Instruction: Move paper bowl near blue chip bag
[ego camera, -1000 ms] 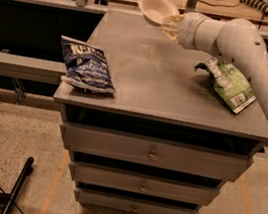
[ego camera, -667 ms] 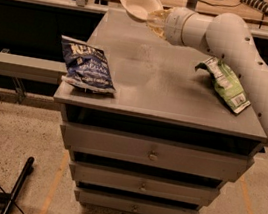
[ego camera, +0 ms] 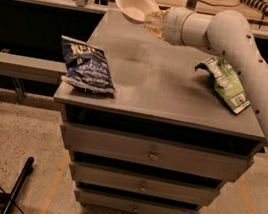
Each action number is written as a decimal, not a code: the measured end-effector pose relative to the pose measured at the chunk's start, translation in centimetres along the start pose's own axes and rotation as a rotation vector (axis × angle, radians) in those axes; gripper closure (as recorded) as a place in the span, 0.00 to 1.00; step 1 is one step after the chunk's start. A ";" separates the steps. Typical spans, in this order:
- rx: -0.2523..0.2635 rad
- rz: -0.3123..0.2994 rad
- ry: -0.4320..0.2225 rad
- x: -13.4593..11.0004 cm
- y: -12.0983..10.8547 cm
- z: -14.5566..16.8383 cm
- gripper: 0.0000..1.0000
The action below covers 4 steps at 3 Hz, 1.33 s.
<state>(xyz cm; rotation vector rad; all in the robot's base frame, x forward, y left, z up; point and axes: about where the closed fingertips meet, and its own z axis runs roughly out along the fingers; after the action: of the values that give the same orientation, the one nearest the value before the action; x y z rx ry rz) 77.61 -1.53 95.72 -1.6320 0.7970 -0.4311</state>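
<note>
Above the far left corner of the bench [ego camera: 175, 103], the paper bowl [ego camera: 135, 4] hangs in the air, clear of the grey top. It is tilted, with its hollow turned partly toward the camera. The tool [ego camera: 154, 22] meets the bowl at its right-hand rim and is pinching that rim, so the bowl juts out to the left of the tool and slightly higher than it. The tool itself sits over the far edge of the bench, a little to the right of the far left corner. The white arm [ego camera: 244, 53] behind it runs off to the right and down past the right edge of the bench.

The blue chip bag [ego camera: 86, 66] lies flat at the left edge of the bench, close to the near left corner, with its left side just over the edge. It is well apart from the bowl, with bare bench top between the bag and the far left corner. A green and white chip bag [ego camera: 225, 82] lies crumpled by the right edge, about midway between the far and near corners and partly under the arm.

Below the top, the bench has a stack of drawers [ego camera: 152, 155] with small round knobs.
</note>
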 end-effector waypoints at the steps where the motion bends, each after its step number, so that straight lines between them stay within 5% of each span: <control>1: -0.030 -0.117 -0.137 -2.0 -0.9 1.8 1.00; 2: -0.114 -0.271 -0.230 -3.5 -0.5 2.9 1.00; 3: -0.185 -0.293 -0.289 -4.6 1.4 2.6 1.00; 4: -0.202 -0.284 -0.295 -4.4 2.0 2.9 1.00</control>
<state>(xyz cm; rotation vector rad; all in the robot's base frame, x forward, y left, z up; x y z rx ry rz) 75.97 3.48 93.77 -1.9528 0.3980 -0.3045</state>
